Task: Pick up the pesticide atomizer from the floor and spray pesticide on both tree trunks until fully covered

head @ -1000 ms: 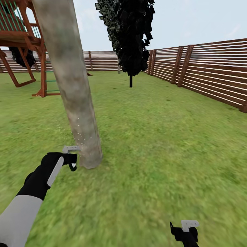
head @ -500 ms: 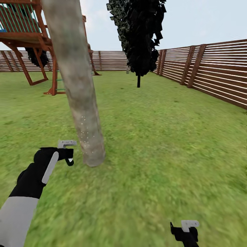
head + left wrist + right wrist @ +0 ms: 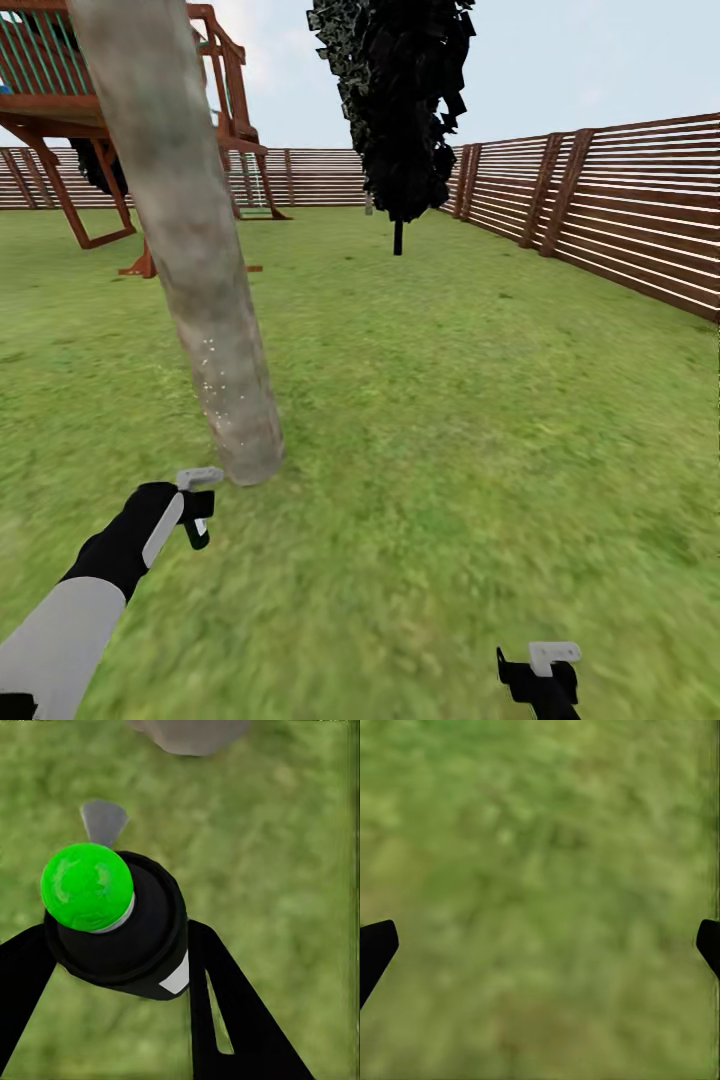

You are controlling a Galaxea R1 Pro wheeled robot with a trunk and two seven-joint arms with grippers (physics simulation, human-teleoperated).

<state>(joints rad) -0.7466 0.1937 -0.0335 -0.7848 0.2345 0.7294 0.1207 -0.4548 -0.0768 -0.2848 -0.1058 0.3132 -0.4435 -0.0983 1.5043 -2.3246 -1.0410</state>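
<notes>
My left claw [image 3: 112, 967] is clamped round the dark-bodied, green-capped pesticide atomizer [image 3: 112, 922], its light grey nozzle aimed at the base of the smooth beige-grey tree trunk [image 3: 190, 280] at my eleven o'clock, presumably for spraying; my right claw [image 3: 540, 945] hangs spread and empty over the grass [image 3: 480, 420].

tree [image 3: 190, 270] crown cut off, grass [image 3: 540, 870] blurred

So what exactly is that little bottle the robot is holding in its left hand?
It is the pesticide atomizer: a small sprayer with a dark, round body, a bright green cap and a light grey nozzle head. The left end effector is shut on it, its black fingers pressing either side. It is held above the grass, close to the tree trunk.
</notes>
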